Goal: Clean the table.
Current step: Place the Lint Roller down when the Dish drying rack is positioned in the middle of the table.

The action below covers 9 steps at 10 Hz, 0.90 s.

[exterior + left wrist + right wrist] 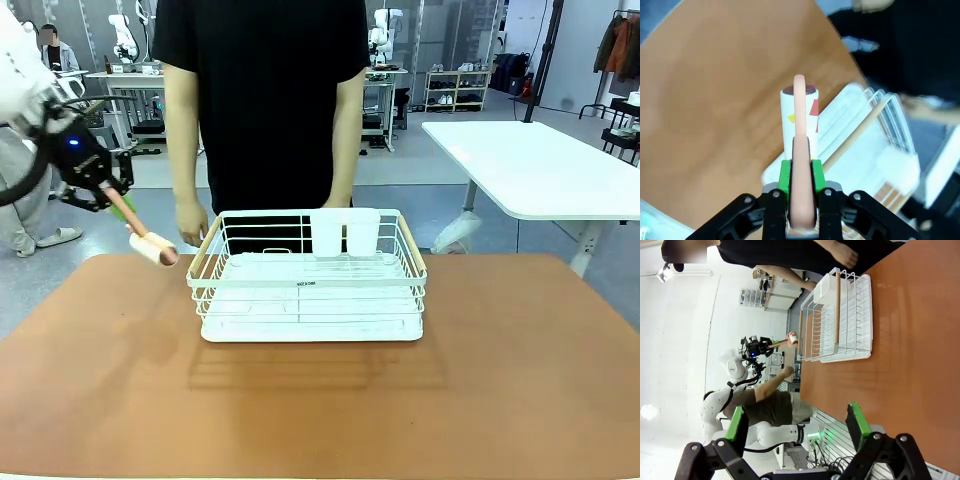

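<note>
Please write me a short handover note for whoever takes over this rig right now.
Left claw: shut on the pink handle of a lint roller, held in the air over the far-left corner of the table, beside the white dish rack.
Right claw: open, holding nothing, above the table's near right side.
Person: standing behind the rack, hand hanging close to the roller.
Done: roller picked up, surface rolled.
Left: judging by its height, the roller head does not appear to be on the tabletop yet; putting the roller down is still to do.

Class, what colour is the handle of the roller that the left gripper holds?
Salmon pink; the roller handle, clamped in the left gripper, shows best in the left wrist view.
</note>
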Tool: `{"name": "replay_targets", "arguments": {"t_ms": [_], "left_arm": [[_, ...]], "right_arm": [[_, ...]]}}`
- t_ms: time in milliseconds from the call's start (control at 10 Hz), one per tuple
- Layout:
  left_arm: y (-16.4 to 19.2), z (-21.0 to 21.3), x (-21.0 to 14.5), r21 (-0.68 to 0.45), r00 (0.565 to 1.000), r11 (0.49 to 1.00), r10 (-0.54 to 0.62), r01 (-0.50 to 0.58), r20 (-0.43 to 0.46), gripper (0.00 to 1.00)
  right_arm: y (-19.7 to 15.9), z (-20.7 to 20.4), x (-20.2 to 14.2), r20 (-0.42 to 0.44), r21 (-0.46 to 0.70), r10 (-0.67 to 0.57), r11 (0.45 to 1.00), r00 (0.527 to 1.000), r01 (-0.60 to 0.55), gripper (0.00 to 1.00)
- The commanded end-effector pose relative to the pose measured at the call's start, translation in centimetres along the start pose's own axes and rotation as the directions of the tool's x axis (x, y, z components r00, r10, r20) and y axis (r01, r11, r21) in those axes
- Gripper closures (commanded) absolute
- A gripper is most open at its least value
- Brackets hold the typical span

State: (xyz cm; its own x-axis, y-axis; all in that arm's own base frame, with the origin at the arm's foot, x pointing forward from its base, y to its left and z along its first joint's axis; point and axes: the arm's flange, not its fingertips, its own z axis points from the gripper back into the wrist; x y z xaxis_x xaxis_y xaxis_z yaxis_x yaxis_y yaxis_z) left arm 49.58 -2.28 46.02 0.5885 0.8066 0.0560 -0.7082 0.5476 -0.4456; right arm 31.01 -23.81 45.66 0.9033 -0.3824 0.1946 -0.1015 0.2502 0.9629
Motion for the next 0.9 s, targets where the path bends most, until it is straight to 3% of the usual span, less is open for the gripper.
{"name": "replay_targets", "arguments": {"t_ms": [0,200,400,800], "left_arm": [[-0.9,-2.8,-0.3,-0.137,0.962,0.968,0.229,-0.210,0.145,0.79],[0.2,-4.0,-0.2,-0.018,0.975,0.979,0.206,-0.205,0.079,0.79],[1.1,-6.6,-0.4,-0.095,0.948,0.972,0.232,-0.216,0.219,0.79],[1.9,-10.8,-0.3,-0.126,0.889,0.923,0.385,-0.364,0.249,0.79]], "right_arm": [[0.4,0.0,-0.1,0.005,0.011,0.003,1.000,1.000,-0.003,0.00],[0.4,0.0,-0.1,0.005,0.011,0.003,1.000,1.000,-0.003,0.00],[0.4,0.0,-0.1,0.005,0.011,0.003,1.000,1.000,-0.003,0.00],[0.4,0.0,-0.1,0.005,0.011,0.003,1.000,1.000,-0.003,0.00]]}}
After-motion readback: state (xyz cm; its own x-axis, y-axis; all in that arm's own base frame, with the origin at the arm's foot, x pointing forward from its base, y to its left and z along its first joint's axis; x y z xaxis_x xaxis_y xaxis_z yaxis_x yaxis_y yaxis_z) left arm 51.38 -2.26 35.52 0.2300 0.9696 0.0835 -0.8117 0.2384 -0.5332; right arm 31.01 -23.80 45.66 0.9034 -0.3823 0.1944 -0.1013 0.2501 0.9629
